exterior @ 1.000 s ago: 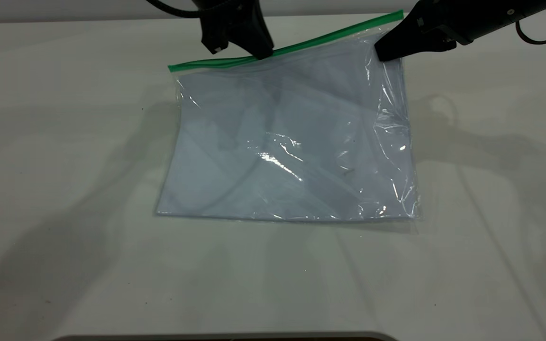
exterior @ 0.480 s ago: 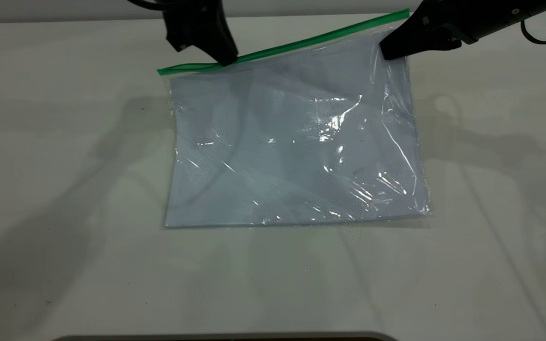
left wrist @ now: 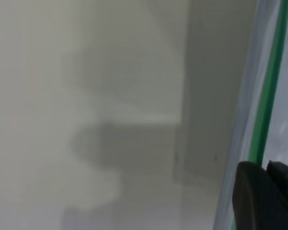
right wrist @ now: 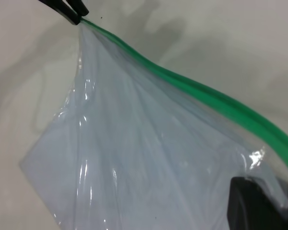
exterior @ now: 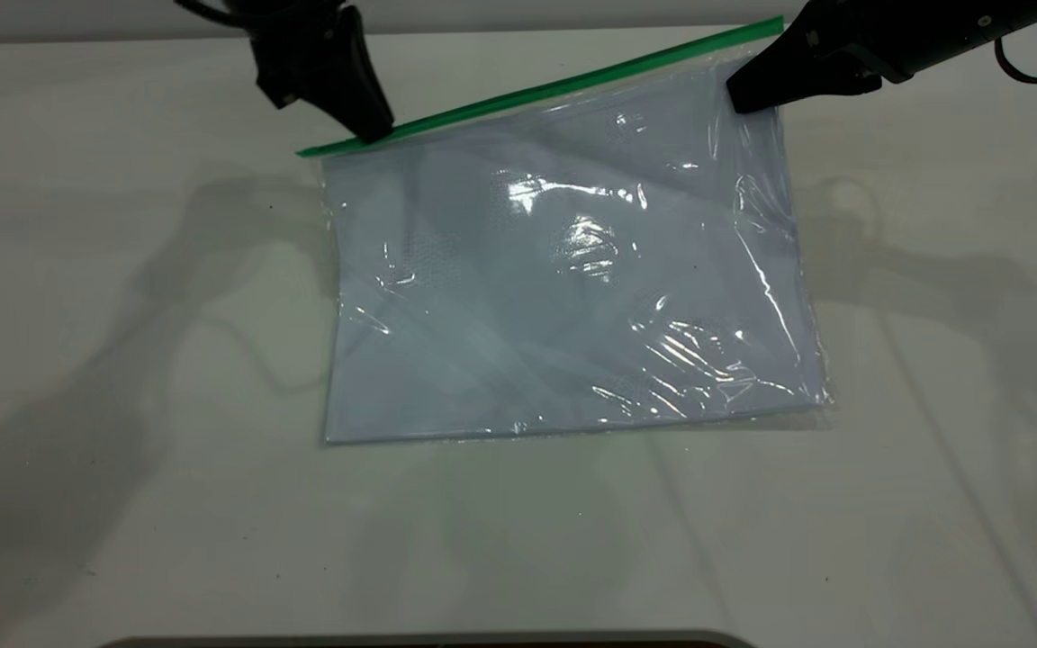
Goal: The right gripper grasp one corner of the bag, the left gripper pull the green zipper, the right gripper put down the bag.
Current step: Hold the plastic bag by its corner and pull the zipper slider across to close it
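Observation:
The clear bag (exterior: 572,270) with pale bluish sheets lies on the white table, its far edge lifted. The green zipper (exterior: 554,87) runs along that far edge. My right gripper (exterior: 739,97) is shut on the bag's green-tipped far right corner (exterior: 757,45) and holds it up; in the right wrist view the bag (right wrist: 134,158) hangs from its black finger (right wrist: 254,206). My left gripper (exterior: 374,133) is shut on the zipper near its far left end. In the left wrist view its fingertips (left wrist: 252,175) straddle the green strip (left wrist: 266,96). No slider tab shows.
The white table (exterior: 122,405) surrounds the bag, with arm shadows across it. A dark rounded edge (exterior: 428,641) shows at the front. The left gripper (right wrist: 69,12) shows far off in the right wrist view.
My left gripper has slid left along the green zipper, from its middle to near its left end. The bag has shifted slightly right and pulled taut. The right gripper has barely moved.

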Tool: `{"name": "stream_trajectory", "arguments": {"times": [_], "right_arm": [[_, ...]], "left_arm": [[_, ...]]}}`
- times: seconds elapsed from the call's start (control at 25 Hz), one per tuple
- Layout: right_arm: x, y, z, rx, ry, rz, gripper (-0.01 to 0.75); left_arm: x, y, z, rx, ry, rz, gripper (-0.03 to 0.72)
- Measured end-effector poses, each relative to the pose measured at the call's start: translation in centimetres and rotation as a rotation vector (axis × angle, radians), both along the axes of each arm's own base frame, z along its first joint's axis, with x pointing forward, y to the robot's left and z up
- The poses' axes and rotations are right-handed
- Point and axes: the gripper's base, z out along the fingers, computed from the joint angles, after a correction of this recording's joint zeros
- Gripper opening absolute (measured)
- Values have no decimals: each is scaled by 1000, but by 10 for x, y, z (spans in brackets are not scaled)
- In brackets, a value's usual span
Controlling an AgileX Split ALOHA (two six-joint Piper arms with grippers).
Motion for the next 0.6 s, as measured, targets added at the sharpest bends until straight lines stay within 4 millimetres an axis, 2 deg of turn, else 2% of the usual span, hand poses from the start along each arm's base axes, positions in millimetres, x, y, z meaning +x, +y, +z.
{"name": "stream_trajectory", "arguments": {"times": [0.44, 0.6], "right_arm": [[0, -1, 0, -5, -1, -5, 34], [1, -4, -1, -17, -3, -19, 34]], "left_arm": [[2, 11, -3, 37, 12, 22, 53], [1, 15, -3, 57, 18, 11, 101]]}}
